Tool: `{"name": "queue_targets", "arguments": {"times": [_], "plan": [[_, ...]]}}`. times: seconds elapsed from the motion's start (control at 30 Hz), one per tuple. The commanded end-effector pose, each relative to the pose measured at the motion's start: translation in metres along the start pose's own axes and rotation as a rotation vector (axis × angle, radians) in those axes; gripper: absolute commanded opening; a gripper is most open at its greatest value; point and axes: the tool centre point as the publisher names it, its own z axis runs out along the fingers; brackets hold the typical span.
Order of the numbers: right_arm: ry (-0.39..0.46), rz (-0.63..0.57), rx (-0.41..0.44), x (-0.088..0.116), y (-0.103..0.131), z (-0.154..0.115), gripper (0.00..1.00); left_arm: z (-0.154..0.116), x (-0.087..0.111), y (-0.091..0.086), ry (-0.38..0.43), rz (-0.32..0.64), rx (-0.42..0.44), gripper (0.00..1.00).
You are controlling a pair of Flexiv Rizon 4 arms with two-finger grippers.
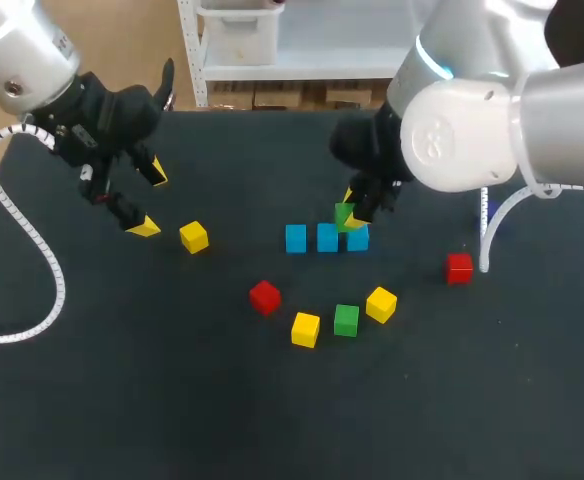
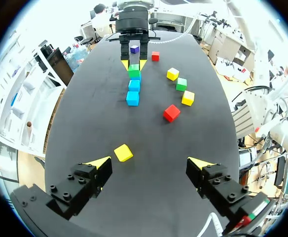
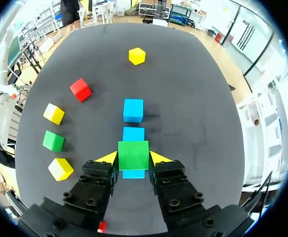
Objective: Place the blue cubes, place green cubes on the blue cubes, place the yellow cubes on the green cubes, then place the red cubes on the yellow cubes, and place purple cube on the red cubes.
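Dark table [image 1: 92,400] spreads wide under both arms, and the work is near its middle. My right gripper [image 3: 133,158] is closed on a green cube [image 3: 133,152], one yellow tip on each side. It holds the cube over the nearest of the three blue cubes [image 3: 133,109], which stand in one straight row. If the green already rests on the blue, I cannot tell. So I judge the blue row is laid and the green layer is only beginning. The next move, I think, is to lower straight, set the cube square, then open. My fingers stand on both sides of the row line, so opening should not push the neighbour blue. A second green cube [image 1: 346,320] waits at 6 o'clock of the row between two yellow cubes [image 1: 305,329], with a red cube [image 1: 265,297] at 7 o'clock and another red one [image 1: 459,268] at 4 o'clock. The far edge lies toward 12 o'clock, and between it and the row I see only my own arm. My left gripper [image 1: 150,200] hangs at 9 o'clock, well apart, fingers spread and holding nothing.
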Motion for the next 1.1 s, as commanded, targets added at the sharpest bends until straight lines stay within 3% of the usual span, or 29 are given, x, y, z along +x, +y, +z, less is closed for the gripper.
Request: {"name": "queue_targets", "arguments": {"times": [0.03, 1.1], "plan": [[0.001, 0.001, -0.005, 0.0002, -0.0002, 0.001, 0.0, 0.0001, 0.0004, 0.0015, 0.0, 0.002, 0.003, 1.0], [0.002, 0.005, -0.025, 0.0015, -0.0009, 0.0073, 0.0, 0.0001, 0.0004, 0.0015, 0.0, 0.002, 0.003, 1.0]]}}
